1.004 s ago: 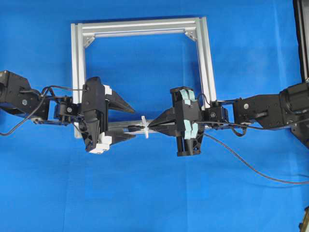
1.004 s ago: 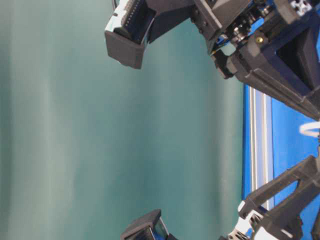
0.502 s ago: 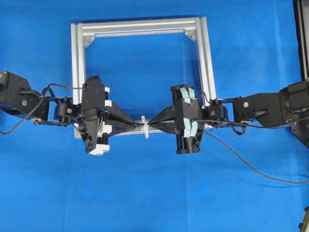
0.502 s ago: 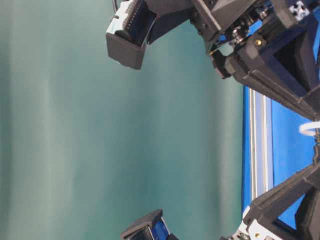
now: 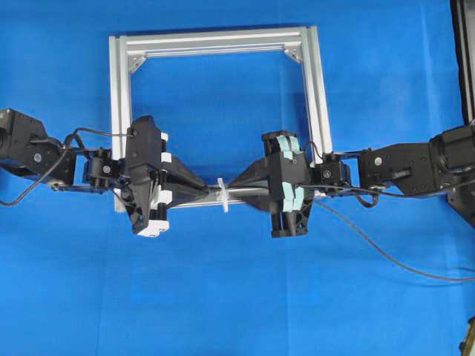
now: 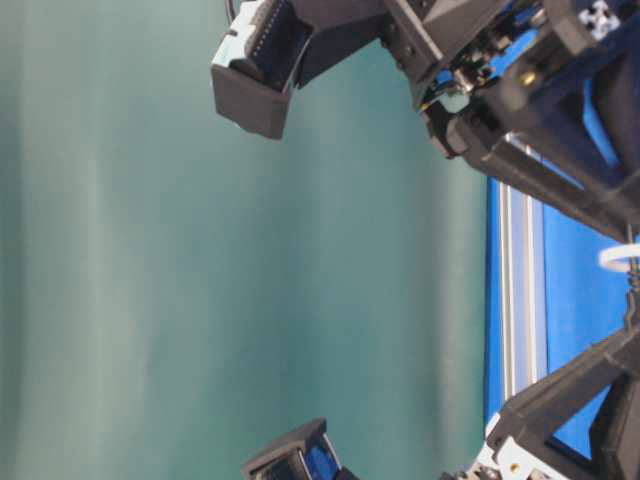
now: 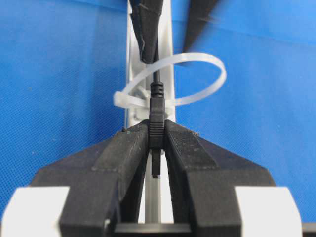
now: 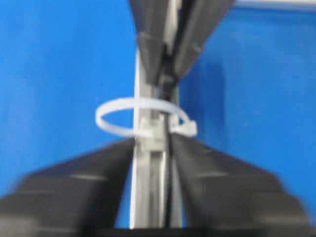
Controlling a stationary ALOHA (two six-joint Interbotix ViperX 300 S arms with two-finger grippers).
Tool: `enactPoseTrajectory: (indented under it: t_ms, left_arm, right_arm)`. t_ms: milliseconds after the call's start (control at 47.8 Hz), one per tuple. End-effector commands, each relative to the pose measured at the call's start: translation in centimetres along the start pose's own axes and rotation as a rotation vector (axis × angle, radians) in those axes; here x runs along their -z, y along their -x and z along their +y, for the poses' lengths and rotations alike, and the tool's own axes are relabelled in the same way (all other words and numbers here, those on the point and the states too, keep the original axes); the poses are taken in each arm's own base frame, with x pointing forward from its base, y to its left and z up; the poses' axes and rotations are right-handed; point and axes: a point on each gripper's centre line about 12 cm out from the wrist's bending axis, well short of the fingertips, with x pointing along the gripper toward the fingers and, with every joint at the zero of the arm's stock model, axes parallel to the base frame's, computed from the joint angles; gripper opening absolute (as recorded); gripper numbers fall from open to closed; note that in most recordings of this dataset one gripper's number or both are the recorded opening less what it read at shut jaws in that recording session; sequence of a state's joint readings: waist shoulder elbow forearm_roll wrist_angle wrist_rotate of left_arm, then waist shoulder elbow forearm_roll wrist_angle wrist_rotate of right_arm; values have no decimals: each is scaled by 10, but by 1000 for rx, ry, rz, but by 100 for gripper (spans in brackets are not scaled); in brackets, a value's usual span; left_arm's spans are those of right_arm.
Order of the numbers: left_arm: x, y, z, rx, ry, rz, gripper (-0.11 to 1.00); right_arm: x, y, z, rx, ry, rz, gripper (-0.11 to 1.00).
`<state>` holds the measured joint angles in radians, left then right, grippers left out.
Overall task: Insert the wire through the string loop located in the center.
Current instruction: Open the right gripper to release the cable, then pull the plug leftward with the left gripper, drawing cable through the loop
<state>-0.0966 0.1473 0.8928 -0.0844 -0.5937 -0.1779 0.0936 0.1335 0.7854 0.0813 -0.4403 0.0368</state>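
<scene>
**A:** Starting at your left, what are you doing there?

**B:** My left gripper (image 7: 157,136) is pinching the wire (image 7: 156,111) by its small ribbed plug, matte black jaws pressed flat against both sides. The plug's tip is poking back between the fingers toward the wrist, and the thin cable is running away from me through the string loop (image 7: 197,79).

**A:** What is that loop like?

**B:** It is a thin, translucent white plastic band, curving into an open oval and standing over the silver frame rail (image 7: 168,47). From overhead, it is sitting at the middle of the square frame's near bar (image 5: 223,195), between my two grippers.

**A:** And the rail?

**B:** Brushed aluminium, straight and grooved, lying on the smooth blue table (image 5: 223,297).

**A:** And on the right?

**B:** My right gripper (image 8: 165,143) is holding its jaws slightly spread, one blurred dark wedge on each side of the rail, just short of the loop. The cable is passing between them, and I cannot tell whether they are touching it.
</scene>
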Motion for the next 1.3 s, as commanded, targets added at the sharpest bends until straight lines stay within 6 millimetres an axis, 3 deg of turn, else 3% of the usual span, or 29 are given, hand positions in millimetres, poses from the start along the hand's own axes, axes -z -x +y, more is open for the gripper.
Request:
enactPoseTrajectory:
  t_ms: [0,146,230,586,1276]
  left_arm:
    - [-7,1,-2,5,-2,-22,8]
    - [-5,2,-1,4,-2,-18,8]
    - [-5,2,-1,3,-2,-17,8]
    - [1,13,-1,7,-22,-8,8]
    - [51,121,7,41,-29,18,8]
  right_arm:
    - [-9,2,2,-6,0,-30,35]
    - [-9,2,2,-6,3,-29,80]
    - [-9,2,2,-6,5,-29,95]
    - [-8,2,3,-7,7,-26,94]
    - [-9,1,4,-9,8,-12,94]
